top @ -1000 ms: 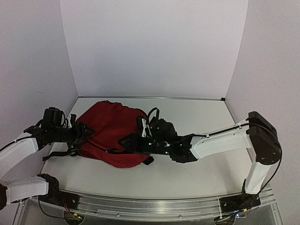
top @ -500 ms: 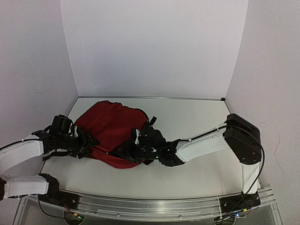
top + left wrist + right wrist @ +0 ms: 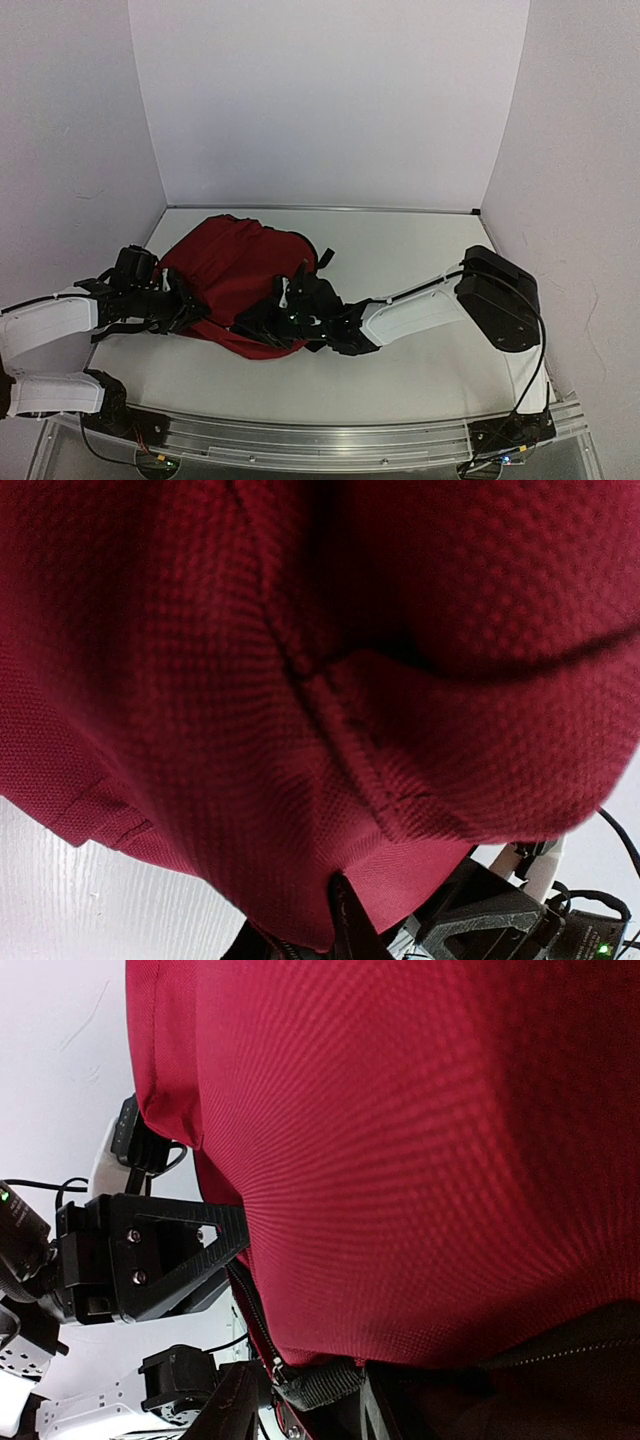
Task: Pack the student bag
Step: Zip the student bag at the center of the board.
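The student bag (image 3: 240, 272), dark red fabric with black straps, lies left of the table's middle. From the left, my left gripper (image 3: 190, 310) sits at the bag's near-left edge. In the left wrist view red fabric (image 3: 300, 680) fills the frame and folds down between the left gripper (image 3: 300, 935) and its black fingers (image 3: 352, 920), which are shut on it. My right gripper (image 3: 262, 322) presses on the near edge from the right. In the right wrist view the right gripper (image 3: 305, 1405) is closing on a black webbing tab (image 3: 318, 1384) beside the zipper (image 3: 255, 1320).
White walls enclose the white table (image 3: 420, 370) on three sides. An aluminium rail (image 3: 330, 445) runs along the near edge. The two grippers are close together: the left one's black frame (image 3: 140, 1255) shows in the right wrist view.
The right arm has moved left along the bag's near edge, bunching the fabric. The left gripper has moved in to the bag's near-left edge and closed on the fabric.
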`<state>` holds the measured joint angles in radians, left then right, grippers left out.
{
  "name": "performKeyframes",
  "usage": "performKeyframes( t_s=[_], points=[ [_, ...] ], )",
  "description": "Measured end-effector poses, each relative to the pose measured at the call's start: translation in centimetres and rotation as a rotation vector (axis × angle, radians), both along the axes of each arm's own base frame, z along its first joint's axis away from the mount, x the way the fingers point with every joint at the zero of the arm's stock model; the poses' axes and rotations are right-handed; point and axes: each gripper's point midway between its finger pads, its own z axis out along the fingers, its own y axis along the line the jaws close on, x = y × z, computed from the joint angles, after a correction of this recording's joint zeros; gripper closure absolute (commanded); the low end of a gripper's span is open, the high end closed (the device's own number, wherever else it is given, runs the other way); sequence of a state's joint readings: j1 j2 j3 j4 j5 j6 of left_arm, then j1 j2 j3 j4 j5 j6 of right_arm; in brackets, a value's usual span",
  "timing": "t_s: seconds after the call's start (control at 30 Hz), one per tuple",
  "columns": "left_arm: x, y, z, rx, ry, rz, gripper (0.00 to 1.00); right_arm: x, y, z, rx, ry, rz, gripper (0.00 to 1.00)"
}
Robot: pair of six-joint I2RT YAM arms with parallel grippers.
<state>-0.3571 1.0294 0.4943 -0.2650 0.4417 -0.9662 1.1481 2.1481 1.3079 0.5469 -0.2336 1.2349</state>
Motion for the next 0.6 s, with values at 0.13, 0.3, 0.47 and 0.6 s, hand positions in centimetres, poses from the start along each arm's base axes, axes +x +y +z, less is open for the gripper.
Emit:
performKeyframes(
  t_s=[0.13, 0.3, 0.47, 0.6],
  points=[
    [0.08, -0.04, 0.09, -0.002, -0.005, 0.000, 0.99, 0.14, 0.31, -0.07, 0.005, -0.002, 0.000, 0.75],
    [0.13, 0.00, 0.15, 0.000, -0.009, 0.002, 1.00, 0.27, 0.59, 0.16, 0.013, -0.007, 0.000, 0.92],
    [0.04, 0.17, 0.24, 0.001, -0.022, 0.008, 1.00, 0.40, 0.64, 0.42, 0.022, -0.020, -0.003, 1.00],
    [0.09, 0.27, 0.24, 0.002, -0.037, 0.014, 1.00, 0.48, 0.03, 0.09, 0.026, -0.039, -0.020, 1.00]
  ],
)
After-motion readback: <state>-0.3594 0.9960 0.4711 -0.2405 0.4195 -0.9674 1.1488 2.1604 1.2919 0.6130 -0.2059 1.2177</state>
